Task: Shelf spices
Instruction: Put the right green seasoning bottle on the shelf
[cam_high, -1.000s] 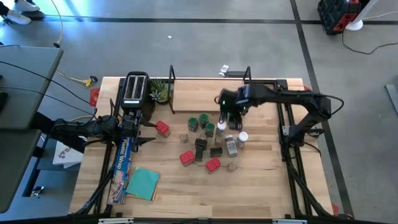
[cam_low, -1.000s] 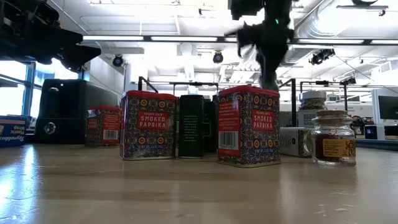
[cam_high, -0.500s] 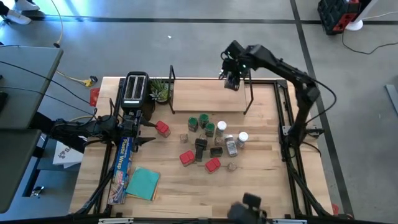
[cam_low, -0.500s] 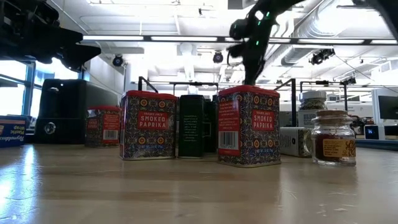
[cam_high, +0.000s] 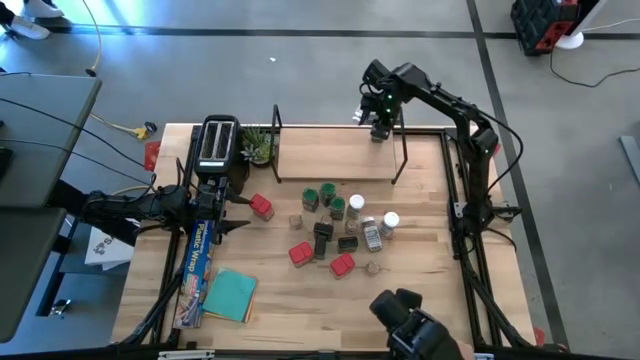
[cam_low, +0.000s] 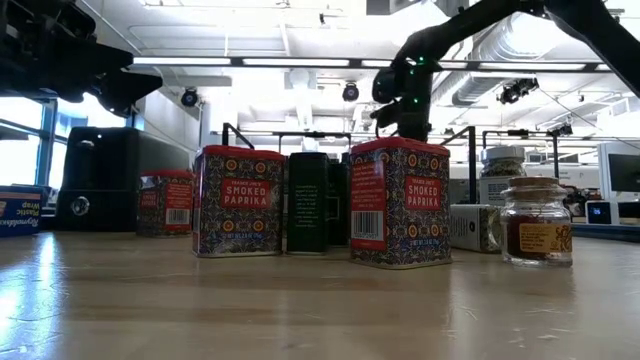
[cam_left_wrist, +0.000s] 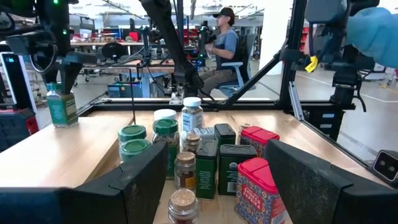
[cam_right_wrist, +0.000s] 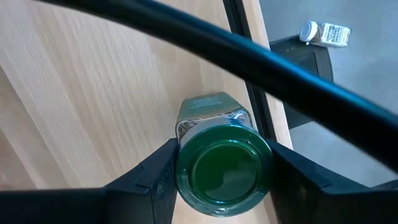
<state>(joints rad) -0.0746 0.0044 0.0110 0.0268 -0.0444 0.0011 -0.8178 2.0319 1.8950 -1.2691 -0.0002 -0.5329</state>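
1. Spices (cam_high: 340, 225) stood clustered near the middle of the table (cam_high: 420, 290) — red paprika tins (cam_low: 400, 203), dark jars, green-lidded jars and white-lidded clear jars, close together, some touching.
2. In the low view, a small brownish jar (cam_low: 537, 221) stood just beside the cluster, nearest the camera along with the two red tins.
3. Left gripper (cam_high: 232, 213) waited at the table's left side beside the long blue plastic wrap box (cam_high: 197, 262), its fingers (cam_left_wrist: 323, 180) spread wide with nothing between them; the wrist view looked across the cluster.
4. A teal cloth (cam_high: 231, 294) lay near the front-left corner; a black toaster (cam_high: 218, 146) stood at the rear left.
5. Farther back, the shelf (cam_high: 335, 155) stood along the far edge of the table.
6. Right gripper (cam_high: 379, 128) was at the shelf's far right end, its fingers (cam_right_wrist: 155, 177) clamped on either side of one green-lidded jar (cam_right_wrist: 222, 163) — the jar stood upright at the board's edge, beside the black wire frame.
7. A person sat in the room beyond the table.
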